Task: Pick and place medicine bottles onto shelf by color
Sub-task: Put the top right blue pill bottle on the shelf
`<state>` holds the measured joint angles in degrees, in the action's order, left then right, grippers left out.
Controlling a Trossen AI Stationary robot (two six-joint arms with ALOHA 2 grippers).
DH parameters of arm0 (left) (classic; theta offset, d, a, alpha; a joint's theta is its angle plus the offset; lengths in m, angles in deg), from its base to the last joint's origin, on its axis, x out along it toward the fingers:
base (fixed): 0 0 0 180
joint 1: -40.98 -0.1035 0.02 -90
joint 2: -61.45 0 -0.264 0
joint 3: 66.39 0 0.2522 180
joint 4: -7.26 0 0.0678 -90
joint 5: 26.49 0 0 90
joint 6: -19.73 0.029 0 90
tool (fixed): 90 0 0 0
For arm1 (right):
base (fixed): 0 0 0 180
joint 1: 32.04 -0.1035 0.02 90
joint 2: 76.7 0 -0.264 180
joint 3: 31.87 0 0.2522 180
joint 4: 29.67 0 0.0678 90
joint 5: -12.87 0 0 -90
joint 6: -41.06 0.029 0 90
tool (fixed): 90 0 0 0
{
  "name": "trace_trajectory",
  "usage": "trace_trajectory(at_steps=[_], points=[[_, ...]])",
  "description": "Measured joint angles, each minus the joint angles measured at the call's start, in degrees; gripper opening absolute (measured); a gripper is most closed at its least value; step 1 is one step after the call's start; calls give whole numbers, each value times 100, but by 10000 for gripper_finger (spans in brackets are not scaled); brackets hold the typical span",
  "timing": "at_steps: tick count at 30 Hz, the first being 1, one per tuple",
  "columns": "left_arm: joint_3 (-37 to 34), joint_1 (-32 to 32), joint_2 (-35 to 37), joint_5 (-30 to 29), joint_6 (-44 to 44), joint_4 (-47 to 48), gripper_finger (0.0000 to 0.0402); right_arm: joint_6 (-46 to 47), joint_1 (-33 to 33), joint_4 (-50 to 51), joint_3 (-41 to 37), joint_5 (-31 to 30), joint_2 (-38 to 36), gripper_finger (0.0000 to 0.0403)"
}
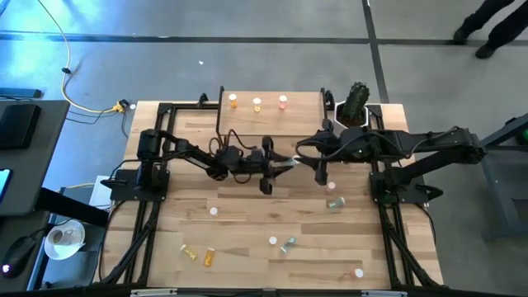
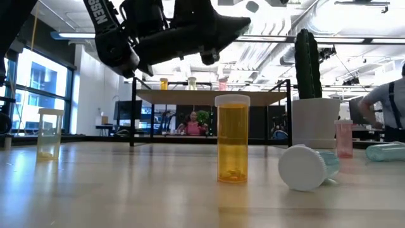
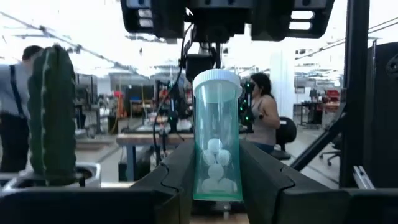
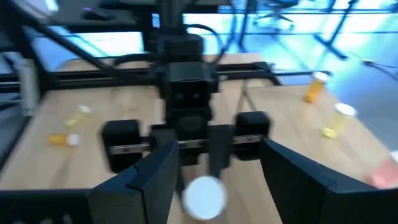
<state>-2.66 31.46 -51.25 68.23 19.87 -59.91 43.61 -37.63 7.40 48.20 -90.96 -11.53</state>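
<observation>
Mid-surface, left gripper (image 3: 216, 186) fingers clamp a green bottle (image 3: 216, 137) nearly level; right gripper (image 4: 208, 186), fingers spread and released, should back away before the shelf (image 1: 272, 111) placement.

Looking straight down over the whole table (image 1: 247, 239) from above, level across it from board height toward the shelf (image 2: 212, 95) and cactus (image 2: 308, 60), and close along each wrist, both wrist views facing the opposite arm.
</observation>
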Motion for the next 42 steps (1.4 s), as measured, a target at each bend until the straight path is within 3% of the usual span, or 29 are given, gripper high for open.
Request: trace_trajectory(at_steps=[10,24,37,42], points=[[0,0,0,1,559,-201,93,-2,5,38,-157,247,12,218],[0,0,0,1,610,-246,93,-102,83,81,-162,272,450,214],[0,0,0,0,610,-239,93,-138,83,83,-162,255,457,114],[0,0,0,-2,608,-239,93,-152,83,85,-162,254,457,96]])
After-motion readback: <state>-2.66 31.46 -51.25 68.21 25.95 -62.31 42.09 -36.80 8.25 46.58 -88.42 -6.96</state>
